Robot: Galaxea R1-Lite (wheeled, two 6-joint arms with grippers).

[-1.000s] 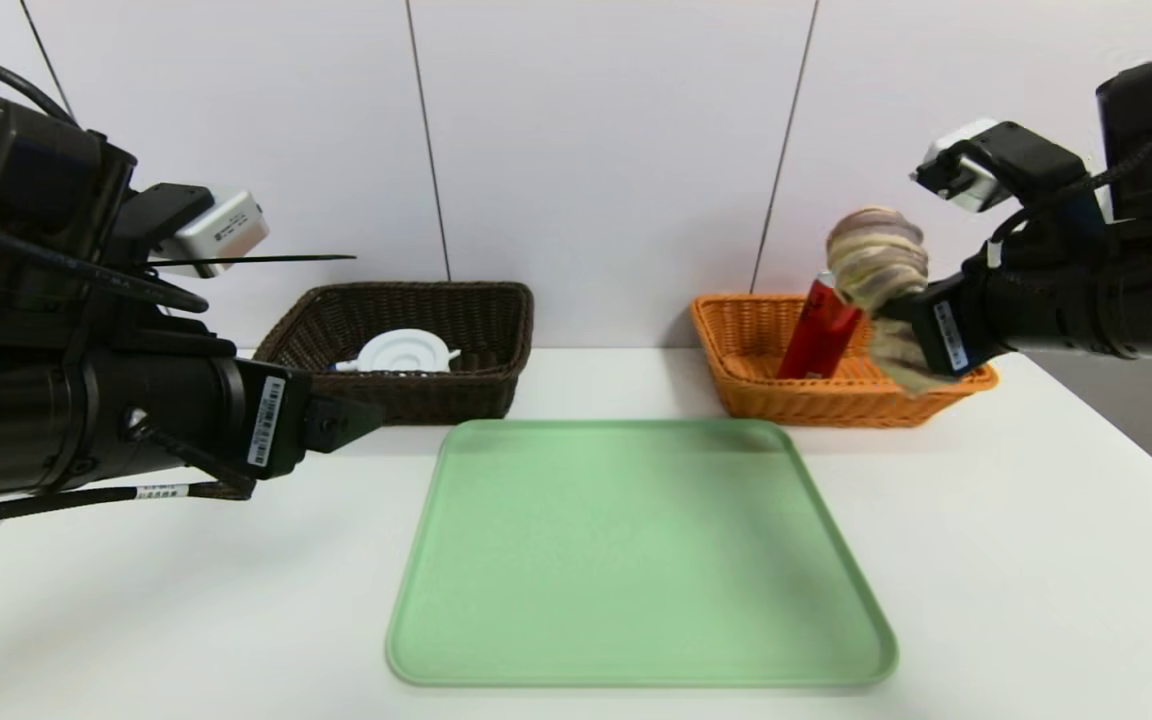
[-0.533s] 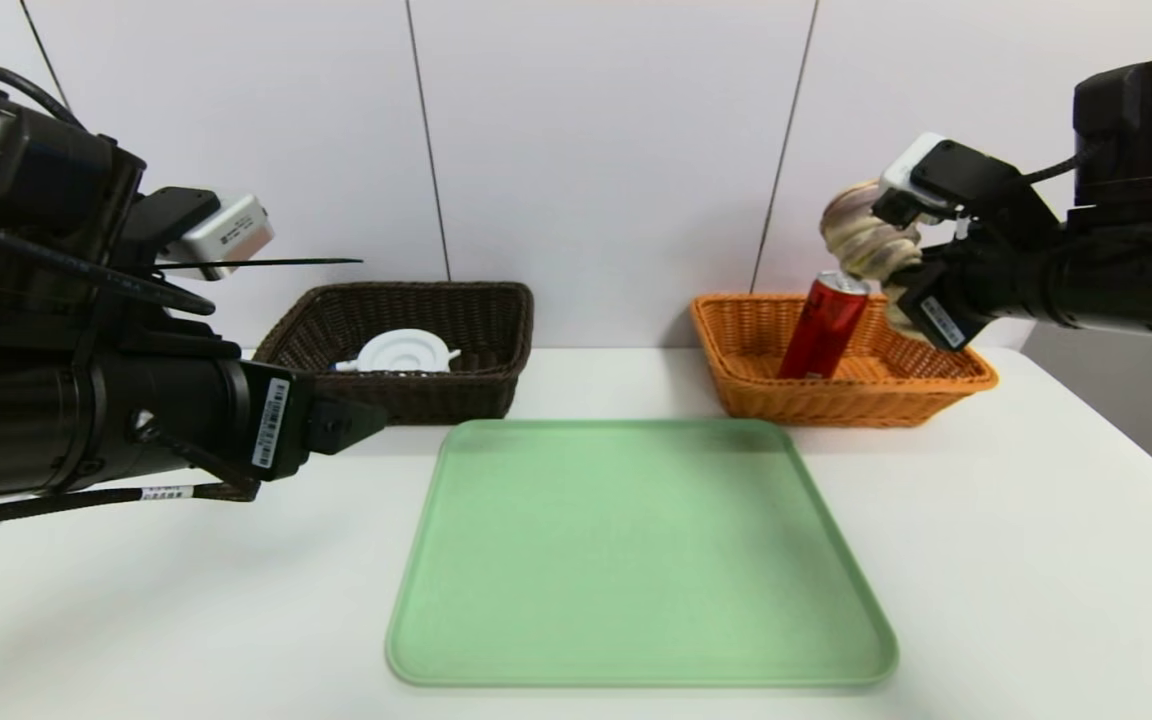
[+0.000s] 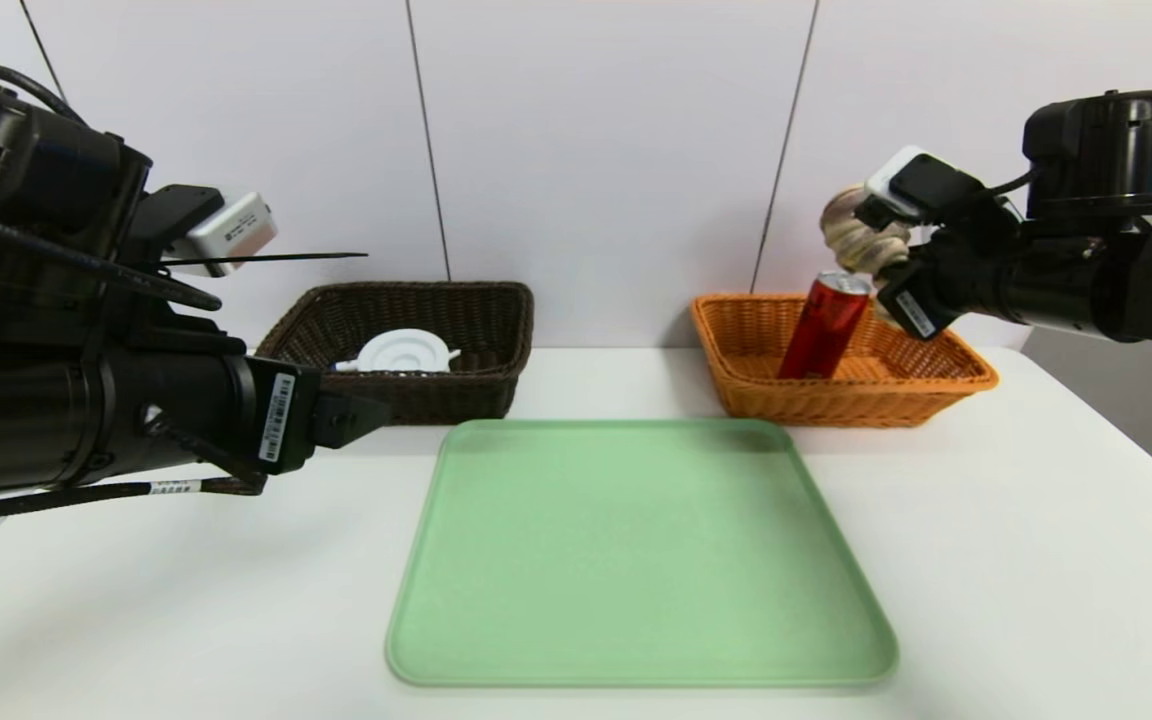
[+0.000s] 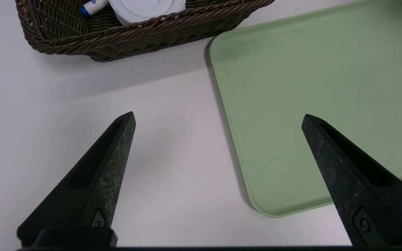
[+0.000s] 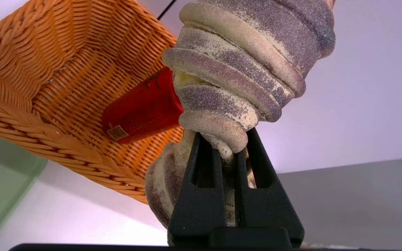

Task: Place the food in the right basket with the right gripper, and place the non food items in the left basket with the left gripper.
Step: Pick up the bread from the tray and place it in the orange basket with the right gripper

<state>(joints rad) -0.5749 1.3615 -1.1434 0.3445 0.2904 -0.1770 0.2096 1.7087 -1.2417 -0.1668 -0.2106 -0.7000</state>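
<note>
White table [image 3: 1036, 560] backed by a white panelled wall [image 3: 596, 150]. Croissant [image 5: 243, 69] is pinched by right gripper [image 5: 226, 153] above orange basket [image 3: 736, 345]; left gripper [image 4: 218, 118] is spread wide, nothing held.

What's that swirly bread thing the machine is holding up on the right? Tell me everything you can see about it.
The bread roll is a twisted pastry of stacked, coiled bands, pale beige with dusty purple-brown streaks and a floury, matte crust; a bit of yellow shows in one seam. The right claw is shut on a narrow coil of it, with another lobe hanging lower beside the fingers. It hangs in the air above the far right part of the orange basket, just beside the top of the red can leaning inside. Whether it touches the can is unclear.
</note>
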